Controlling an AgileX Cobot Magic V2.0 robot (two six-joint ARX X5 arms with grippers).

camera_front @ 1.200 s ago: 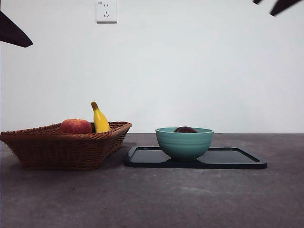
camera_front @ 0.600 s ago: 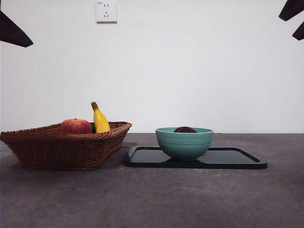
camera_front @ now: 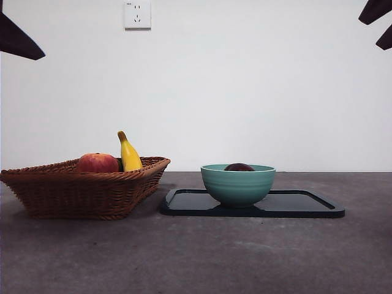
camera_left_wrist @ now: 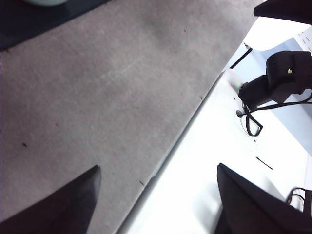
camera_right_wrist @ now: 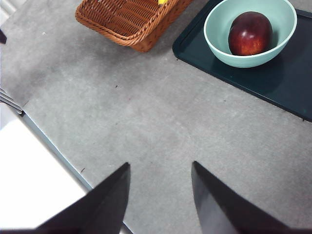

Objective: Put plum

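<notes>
Currently, I read the plum (camera_right_wrist: 250,33) as seated inside the teal bowl (camera_front: 237,185); in the front view only its dark crown shows above the rim. The bowl stands on the dark tray (camera_front: 306,205), toward the tray end nearest the wicker basket (camera_front: 79,193). The basket sits just beside the tray on the grey counter (camera_front: 196,257) and holds a red-orange fruit (camera_front: 97,163) and an upright yellow banana (camera_front: 128,154).

The right gripper (camera_right_wrist: 160,195) hangs above bare counter, well apart from the bowl and basket; its jaws are spread with nothing between them. The left gripper (camera_left_wrist: 156,200) is over the counter's edge, with a white surface beyond it; its jaws are likewise spread wide and empty. The black device with cables (camera_left_wrist: 278,80) above that white surface is part of my right arm.

In the front view I see only dark tips at both top corners. A wall socket (camera_front: 137,14) is mounted on the white wall behind.
</notes>
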